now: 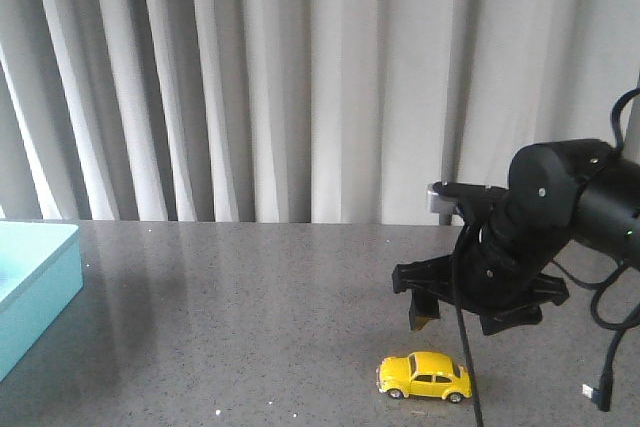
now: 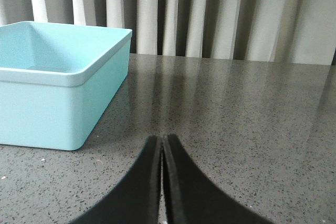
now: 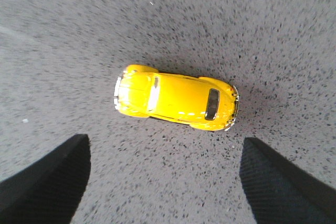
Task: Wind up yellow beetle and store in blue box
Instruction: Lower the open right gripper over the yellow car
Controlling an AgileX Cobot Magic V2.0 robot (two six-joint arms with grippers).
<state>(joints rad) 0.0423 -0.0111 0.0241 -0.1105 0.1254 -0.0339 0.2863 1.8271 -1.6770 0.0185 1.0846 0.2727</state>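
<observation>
Beetle not grabbed yet, basically at the start.

Yellow beetle [image 1: 424,376] sits on the table's [image 1: 250,327] near edge, right gripper [image 3: 165,182] wide open and empty above it; left gripper [image 2: 161,182] closed on nothing; blue box [image 1: 35,287] far left, so winding and storing remain.

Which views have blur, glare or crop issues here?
Front view: sharp; the blue box is cut off at the left edge, and the tabletop shows soft curtain reflections. Left wrist view: sharp, with streaky reflections on the tabletop past the shut left gripper. Right wrist view: the yellow beetle is crisp with small highlights; the table grain smears toward the edges.
</observation>
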